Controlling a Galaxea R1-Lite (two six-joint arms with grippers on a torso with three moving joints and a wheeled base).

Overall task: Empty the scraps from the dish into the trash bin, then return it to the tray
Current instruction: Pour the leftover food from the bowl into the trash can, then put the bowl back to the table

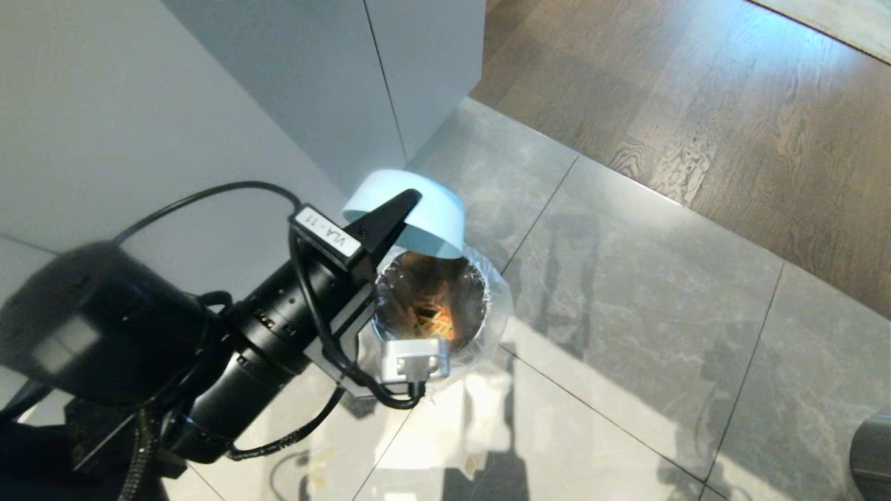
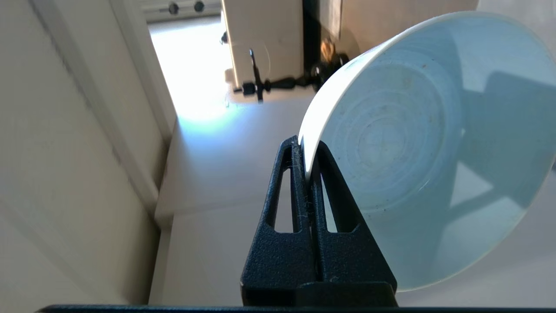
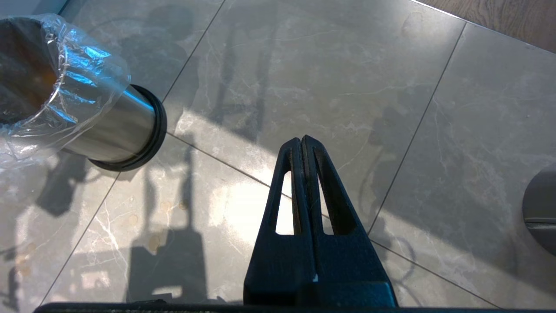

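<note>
My left gripper (image 1: 411, 198) is shut on the rim of the dish (image 1: 424, 216), a small pale blue-white bowl tipped on its side above the trash bin (image 1: 487, 327). In the left wrist view the dish (image 2: 417, 143) shows a bare inside, its rim pinched between the fingers of the left gripper (image 2: 306, 141). Orange and yellow scraps (image 1: 435, 320) lie down inside the shiny metal bin, which is lined with a crinkly clear bag. The right wrist view shows the trash bin (image 3: 108, 126) standing on the floor, off to one side of my right gripper (image 3: 302, 139), which is shut and holds nothing. The tray is out of view.
A pale cabinet (image 1: 313, 90) stands right behind the bin. Grey floor tiles (image 1: 626, 313) spread to the right, meeting wooden flooring (image 1: 731, 104) farther off. A grey rounded object (image 1: 873, 452) sits at the lower right edge.
</note>
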